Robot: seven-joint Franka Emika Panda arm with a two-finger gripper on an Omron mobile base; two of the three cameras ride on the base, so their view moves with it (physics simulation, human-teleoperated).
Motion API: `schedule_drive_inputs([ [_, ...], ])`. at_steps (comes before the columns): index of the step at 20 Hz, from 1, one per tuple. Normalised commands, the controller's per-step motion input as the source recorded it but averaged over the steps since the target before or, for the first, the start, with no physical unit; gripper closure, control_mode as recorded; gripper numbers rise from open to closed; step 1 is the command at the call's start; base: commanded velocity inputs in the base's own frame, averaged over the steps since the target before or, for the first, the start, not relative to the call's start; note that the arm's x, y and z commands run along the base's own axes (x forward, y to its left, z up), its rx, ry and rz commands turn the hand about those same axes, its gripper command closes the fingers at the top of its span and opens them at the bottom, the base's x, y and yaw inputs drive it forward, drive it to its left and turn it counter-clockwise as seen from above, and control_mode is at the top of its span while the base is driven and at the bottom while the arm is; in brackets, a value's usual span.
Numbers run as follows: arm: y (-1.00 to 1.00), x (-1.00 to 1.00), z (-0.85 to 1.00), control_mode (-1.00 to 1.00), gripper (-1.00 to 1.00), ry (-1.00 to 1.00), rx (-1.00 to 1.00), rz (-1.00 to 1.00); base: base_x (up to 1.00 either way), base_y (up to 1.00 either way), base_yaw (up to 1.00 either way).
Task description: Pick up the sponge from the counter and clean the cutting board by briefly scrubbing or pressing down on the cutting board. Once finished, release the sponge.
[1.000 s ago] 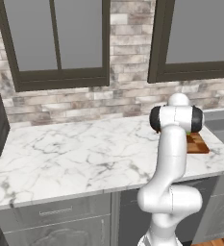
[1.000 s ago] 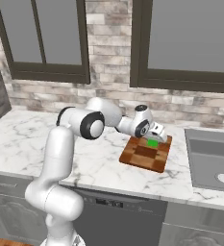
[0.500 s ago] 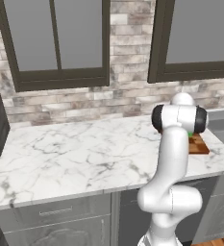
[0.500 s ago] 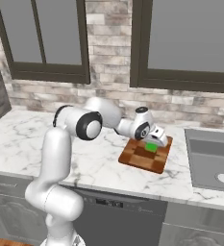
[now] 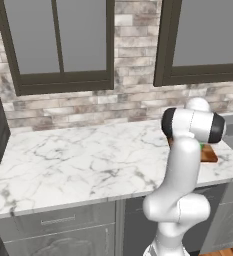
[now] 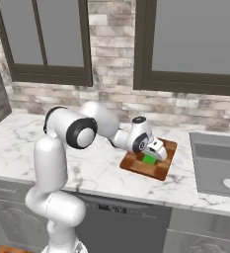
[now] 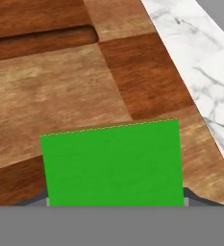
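We see the cutting board (image 7: 84, 81) as patchwork matt wood, the sponge (image 7: 112, 162) flat green, the counter (image 5: 88, 160) polished veined marble.

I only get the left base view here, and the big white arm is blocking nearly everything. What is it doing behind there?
Observer: In the right base view the gripper is down over the cutting board, with the green sponge right at its tips.
Operator: Is the sponge actually on the board, or off on the marble?
Observer: On the board. The hand view shows the sponge's green face against the brown wood, near the edge where the white counter begins.
Operator: Anything else close by that I'm missing?
Observer: Yes, a sink is set into the counter just past the board, on the side away from the arm's base.
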Motion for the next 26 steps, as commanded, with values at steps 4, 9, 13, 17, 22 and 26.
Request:
schedule_drive_inputs([
  [4, 0.55, -1.0, -0.61, -1.0, 1.0, 0.0, 0.0, -0.06, 0.0, 0.0, 0.0],
  [9, 0.27, -0.91, -0.35, -1.0, 1.0, 0.0, 0.0, -0.05, 0.0, 0.0, 0.0],
  [13, 0.08, -0.51, 0.0, -1.0, 1.0, 0.01, 0.0, -0.05, 0.0, 0.0, 0.0],
  [17, 0.41, -0.79, 0.0, -1.0, 1.0, 0.08, 0.0, -0.07, 0.0, 0.0, 0.0],
  [22, 0.32, 0.22, 0.22, -1.0, 1.0, 0.07, 0.0, -0.03, 0.0, 0.0, 0.0],
  [26, 0.71, 0.09, 0.85, -1.0, 1.0, 0.0, 0.0, 0.0, 0.0, 0.0, 0.0],
])
